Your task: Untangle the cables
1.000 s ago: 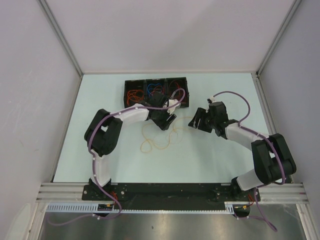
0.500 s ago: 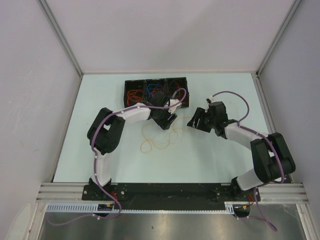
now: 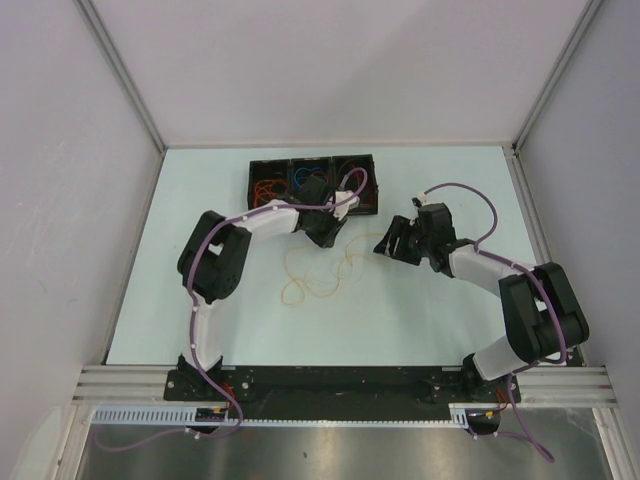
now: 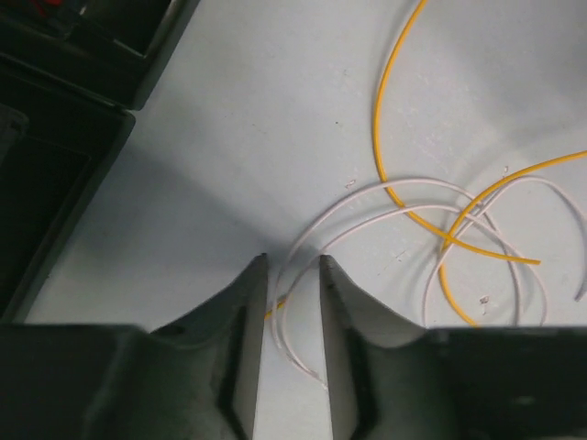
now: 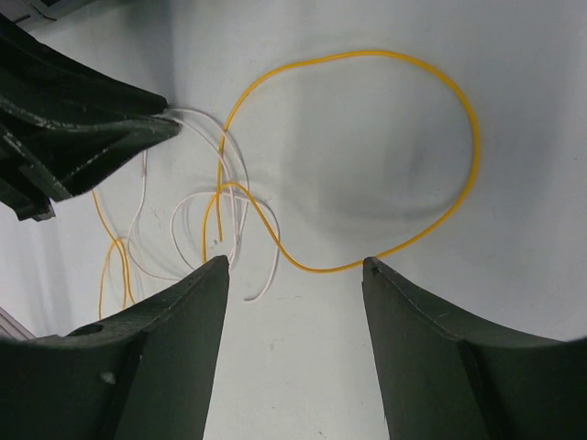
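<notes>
The cables (image 3: 320, 275) lie loose on the table (image 3: 200, 200), just near of the tray (image 3: 256, 172), between my two arms. Only white and yellow strands are out here.

The left gripper (image 4: 293, 261) is down at the back middle of the pile. Its fingers stand a narrow gap apart, and a white cable (image 4: 404, 181) runs through that gap. The gap looks wider than the strand, so I judge it is not yet pinched. From the fingertips the white cable heads away and curls off to the right in the wrist view. There it crosses the yellow cable (image 4: 377, 110) in a small knot of overlaps. That knot sits ahead and right of the fingers, near but not touching them.

The right gripper (image 5: 293, 266) hangs over the right end, fingers spread wide with nothing between them. The big yellow loop lies beyond its tips.

The left arm is plainly the nearer one to the white strand. I think the next pull should go leftward, away from the crossing.
</notes>
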### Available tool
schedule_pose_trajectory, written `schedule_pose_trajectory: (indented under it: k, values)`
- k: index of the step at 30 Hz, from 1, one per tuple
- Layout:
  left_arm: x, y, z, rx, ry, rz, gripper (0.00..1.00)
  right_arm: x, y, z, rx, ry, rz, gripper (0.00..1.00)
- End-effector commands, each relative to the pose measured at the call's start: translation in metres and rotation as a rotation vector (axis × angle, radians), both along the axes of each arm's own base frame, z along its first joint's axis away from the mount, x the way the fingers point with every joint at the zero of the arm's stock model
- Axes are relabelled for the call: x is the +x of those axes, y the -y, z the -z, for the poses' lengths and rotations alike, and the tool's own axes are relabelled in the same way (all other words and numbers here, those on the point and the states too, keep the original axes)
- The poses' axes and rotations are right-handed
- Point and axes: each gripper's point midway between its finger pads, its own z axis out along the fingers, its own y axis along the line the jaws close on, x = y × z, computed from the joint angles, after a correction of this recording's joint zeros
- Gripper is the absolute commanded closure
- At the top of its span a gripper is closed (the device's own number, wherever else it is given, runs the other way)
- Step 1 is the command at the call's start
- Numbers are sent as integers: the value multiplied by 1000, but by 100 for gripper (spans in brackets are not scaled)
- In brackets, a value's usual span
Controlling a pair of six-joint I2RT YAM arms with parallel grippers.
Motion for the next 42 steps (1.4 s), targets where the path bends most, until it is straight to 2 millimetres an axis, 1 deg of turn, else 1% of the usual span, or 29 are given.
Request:
schedule_pose_trajectory:
  k: [1,3,4,6,10,11,13,14,16,17,18,20,21,22,23,24,27,28,30,31,33,34,36,37,39,40,42]
  values:
    - [-13,2,6,-8,-77,22,82,6,-2,-5,19,29,-7,36]
    - [-21,-1,10,-5,-109,23,95,6,-2,-5,20,28,-6,36]
    - [-24,0,10,-13,-122,25,98,6,-1,-4,19,26,-6,36]
    - [-31,3,9,-44,-148,34,100,7,-1,-5,21,28,-6,37]
    - [-40,18,-11,-142,-186,22,100,6,-1,-4,19,24,-4,37]
    - [-39,22,-23,-171,-173,15,100,6,0,-4,18,24,-1,37]
    - [-44,29,-37,-215,-185,10,100,6,0,-4,16,22,4,38]
    - [-46,30,-48,-229,-173,11,100,6,1,-5,16,24,7,38]
    - [-50,32,-59,-236,-165,-6,100,7,2,-5,13,25,10,38]
    - [-52,30,-65,-240,-163,-11,100,6,2,-4,11,21,10,38]
    - [-53,31,-77,-255,-146,-13,100,6,2,-5,12,24,10,39]
    - [-55,28,-90,-268,-134,-38,100,6,2,-4,9,23,12,39]
    - [-55,26,-103,-282,-108,-44,100,6,2,-5,9,23,12,39]
    - [-52,22,-108,-277,-97,-95,100,6,2,-5,11,25,12,39]
    - [-53,19,-112,-276,-92,-114,100,5,2,-5,11,23,12,39]
    - [-53,18,-127,-299,-69,-132,100,6,2,-6,12,27,15,39]
    - [-53,8,-143,-299,-33,-199,100,6,3,-6,14,31,19,39]
    - [-55,5,-158,-321,-11,-214,100,6,3,-7,16,32,20,39]
    - [-57,3,-175,-361,9,-236,100,5,3,-6,18,31,18,40]
    - [-59,3,-200,-413,60,-227,100,6,4,-7,20,31,21,39]
    - [-62,1,-222,-472,85,-244,100,5,4,-6,22,29,19,40]
    - [-65,0,-247,-519,121,-236,100,5,4,-6,23,29,19,39]
    - [-70,0,-272,-563,136,-214,100,6,4,-6,26,29,20,39]
    - [-73,0,-294,-584,155,-200,100,6,5,-6,25,30,19,40]
    - [-79,0,-317,-612,172,-172,100,5,5,-5,27,25,21,39]
    - [-81,-1,-337,-628,192,-162,100,6,4,-5,28,27,18,40]
    - [-82,-3,-355,-637,218,-162,100,5,4,-5,30,24,17,40]
